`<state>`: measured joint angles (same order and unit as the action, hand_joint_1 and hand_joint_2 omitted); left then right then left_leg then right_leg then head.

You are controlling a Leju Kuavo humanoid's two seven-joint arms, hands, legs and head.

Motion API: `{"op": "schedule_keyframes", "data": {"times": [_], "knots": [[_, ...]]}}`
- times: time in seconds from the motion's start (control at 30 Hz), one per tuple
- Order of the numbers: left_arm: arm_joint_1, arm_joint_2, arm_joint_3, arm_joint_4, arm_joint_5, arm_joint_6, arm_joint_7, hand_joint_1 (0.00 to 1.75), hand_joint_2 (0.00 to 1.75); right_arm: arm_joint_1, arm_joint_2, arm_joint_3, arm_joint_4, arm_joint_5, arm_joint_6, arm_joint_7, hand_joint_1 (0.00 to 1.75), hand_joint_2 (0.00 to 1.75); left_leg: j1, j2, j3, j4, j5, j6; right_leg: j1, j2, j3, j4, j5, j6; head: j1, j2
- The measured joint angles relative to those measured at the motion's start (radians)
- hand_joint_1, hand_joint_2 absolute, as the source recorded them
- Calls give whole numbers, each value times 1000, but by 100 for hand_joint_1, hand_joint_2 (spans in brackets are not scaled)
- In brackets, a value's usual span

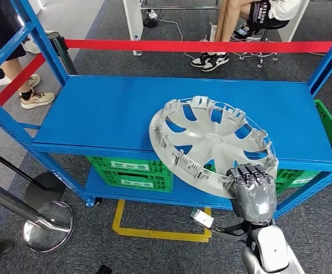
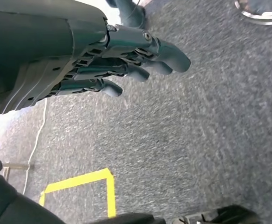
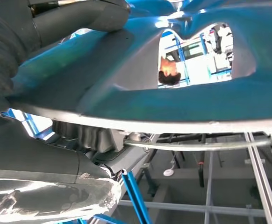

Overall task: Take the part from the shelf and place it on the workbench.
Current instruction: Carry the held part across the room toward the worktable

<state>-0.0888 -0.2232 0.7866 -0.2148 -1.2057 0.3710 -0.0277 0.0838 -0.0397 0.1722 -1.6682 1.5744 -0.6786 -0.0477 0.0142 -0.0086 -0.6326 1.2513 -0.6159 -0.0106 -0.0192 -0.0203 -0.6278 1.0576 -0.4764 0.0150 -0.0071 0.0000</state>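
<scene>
Hubcap (image 1: 211, 137) tilts over the shelf (image 1: 112, 114) edge, near rim gripped by right hand (image 1: 252, 191).

1 grey wheel cover (image 1: 211, 142) at center right, 1 blue shelf (image 1: 112, 114), at least 4 green crates (image 1: 132, 173) (image 1: 330, 123) at lower center, lower right and right edge, 1 chrome and 1 black stanchion base (image 1: 48, 225) (image 1: 45, 188) at lower left, 1 red barrier tape (image 1: 190, 45) along the top.

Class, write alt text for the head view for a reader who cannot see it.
The robot's right hand grips the near rim of a grey wheel cover, which overhangs the front edge of a blue shelf. Green crates sit on the lower level, and a red barrier tape runs behind.
</scene>
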Motion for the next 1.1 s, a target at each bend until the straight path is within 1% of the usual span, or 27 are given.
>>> {"op": "schedule_keyframes", "data": {"times": [0.03, 0.1, 0.13, 0.17, 0.23, 0.27, 0.3, 0.4, 0.43, 0.47, 0.5, 0.53, 0.57, 0.6, 0.63, 0.67, 0.73, 0.77, 0.8, 0.83, 0.9, 0.93, 0.97, 1.0, 1.03, 1.07, 1.1], "knots": [[1, 0, 0, 0, -1, 0, 1, 0, 175, -1, 0, 3, 1, 0, 0, 4, 175, 175, -7, 0, 42, -65, 29, 13, 4, -1, -4, 0, 5, -1, 0, 0], [1, 2, 0, 0, -2, 1, 3, 0, 175, -2, 0, 7, 2, 0, 0, 9, 175, 175, -20, 6, 110, -185, 62, 39, 8, -3, -11, -1, 16, 1, 1, 0], [0, 3, 0, 0, -2, 2, 4, 0, 175, -4, 0, 8, 2, 0, 0, 9, 175, 175, -26, 8, 125, -216, 69, 46, 8, -5, -13, -2, 22, 5, 1, 0], [0, 4, 0, 0, -3, 2, 4, 0, 175, -6, 0, 10, 2, 0, 0, 10, 175, 175, -29, 10, 126, -227, 70, 47, 6, -7, -15, -4, 29, 10, 1, 0], [2, 4, 0, 0, -3, 3, 4, 0, 175, -9, -1, 13, 3, 0, 0, 11, 175, 175, -29, 9, 119, -238, 90, 44, 4, -8, -18, -10, 39, 23, 0, 0], [3, 4, 1, 0, -3, 3, 4, 0, 175, -9, -1, 14, 4, 0, 0, 11, 175, 175, -27, 10, 114, -245, 103, 46, 4, -4, -25, -5, 27, 28, 1, 0], [2, 4, 1, 0, -3, 3, 5, 0, 175, -10, -1, 15, 4, 0, 0, 11, 175, 175, -24, 10, 107, -252, 116, 48, 4, 2, -35, 16, 0, 32, 2, 0], [1, 1, 1, 0, -3, 3, 5, 0, 175, -12, -3, 18, 7, 0, 0, 12, 175, 175, -25, 11, 70, -254, 148, 53, 4, 14, -77, 175, -127, 41, 3, 0], [2, 0, 1, 0, -3, 3, 5, 0, 175, -11, -3, 19, 9, 0, 0, 12, 175, 175, -26, 11, 57, -254, 158, 53, 4, 15, -81, 222, -144, 43, 3, 0], [2, 0, 1, 0, -3, 3, 5, 0, 175, -11, -4, 20, 11, 0, 0, 12, 175, 175, -26, 11, 44, -253, 168, 53, 4, 15, -73, 242, -139, 44, 3, 0], [3, 0, 1, 0, -3, 3, 5, 0, 175, -11, -4, 21, 13, 0, 0, 12, 175, 175, -27, 10, 31, -252, 177, 51, 4, 15, -46, 224, -116, 45, 3, 0], [2, 0, 1, 0, -3, 3, 6, 0, 175, -12, -4, 22, 14, 0, 0, 11, 175, 175, -27, 10, 20, -250, 185, 49, 4, 15, -2, 171, -86, 45, 3, 0], [2, 0, 1, 0, -3, 3, 6, 0, 175, -13, -5, 23, 14, 0, 0, 11, 175, 175, -27, 8, 11, -248, 193, 45, 4, 16, 51, 98, -72, 43, 3, 0], [2, 0, 1, 0, -3, 3, 6, 0, 175, -14, -5, 24, 14, 0, 0, 12, 175, 175, -29, 7, 3, -245, 200, 41, 4, 18, 102, 24, -69, 40, 2, 0], [2, 0, 1, 0, -3, 3, 6, 0, 175, -15, -5, 25, 15, 0, 0, 12, 175, 175, -30, 6, -2, -243, 208, 36, 5, 20, 136, -29, -73, 36, 2, 0], [2, 0, 1, 0, -3, 3, 6, 0, 175, -15, -5, 26, 15, 0, 0, 12, 175, 175, -31, 5, -6, -242, 216, 32, 7, 21, 150, -57, -82, 31, 2, 0], [2, 1, 1, 0, -3, 3, 6, 0, 175, -15, -6, 26, 17, 0, 0, 12, 175, 175, -31, 4, -12, -241, 229, 23, 7, 19, 139, -63, -72, 17, 3, 0], [3, 1, 2, 0, -3, 3, 6, 0, 175, -16, -6, 26, 17, 0, 0, 12, 175, 175, -30, 3, -18, -234, 219, 17, 5, 17, 131, -63, -64, 7, 2, 0], [3, 2, 2, 0, -4, 3, 7, 0, 175, -17, -6, 26, 17, 0, 0, 14, 175, 175, -29, 3, -28, -213, 190, 10, 3, 14, 121, -64, -54, -3, 0, 0], [3, 3, 3, 0, -5, 3, 8, 0, 175, -18, -6, 27, 17, 0, 0, 15, 175, 175, -26, 2, -41, -174, 146, 3, 0, 12, 111, -65, -42, -10, -3, 0], [2, 4, 3, 0, -6, 4, 9, 0, 175, -19, -6, 27, 17, 0, 0, 19, 175, 175, -19, 3, -69, -50, 49, -9, 1, 9, 86, -63, -20, -16, -7, 0], [2, 4, 3, 0, -7, 4, 9, 0, 175, -19, -6, 28, 17, 0, 0, 21, 175, 175, -16, 3, -75, 5, 25, -13, 1, 7, 72, -62, -9, -15, -7, 0], [2, 5, 3, 0, -7, 4, 9, 0, 175, -19, -6, 28, 18, 0, 0, 24, 175, 175, -14, 3, -70, 36, 24, -16, 1, 6, 57, -61, 2, -14, -7, 0], [2, 6, 3, 0, -8, 4, 9, 0, 175, -19, -6, 29, 18, 0, 0, 26, 175, 175, -11, 3, -49, 34, 42, -17, 1, 5, 43, -60, 12, -13, -7, 0], [2, 7, 3, 0, -8, 3, 10, 0, 175, -19, -6, 30, 19, 0, 0, 28, 175, 175, -10, 3, -12, -2, 69, -16, 0, 4, 30, -58, 21, -10, -7, 0], [1, 7, 3, 0, -9, 3, 10, 0, 175, -19, -6, 31, 20, 0, 0, 30, 175, 175, -8, 3, 38, -64, 90, -14, 0, 4, 19, -56, 29, -6, -7, 0], [0, 7, 3, 0, -9, 3, 10, 0, 175, -19, -6, 31, 20, 0, 0, 32, 175, 175, -9, 3, 93, -141, 97, -10, 1, 4, 10, -54, 37, -1, -7, 0]]}}
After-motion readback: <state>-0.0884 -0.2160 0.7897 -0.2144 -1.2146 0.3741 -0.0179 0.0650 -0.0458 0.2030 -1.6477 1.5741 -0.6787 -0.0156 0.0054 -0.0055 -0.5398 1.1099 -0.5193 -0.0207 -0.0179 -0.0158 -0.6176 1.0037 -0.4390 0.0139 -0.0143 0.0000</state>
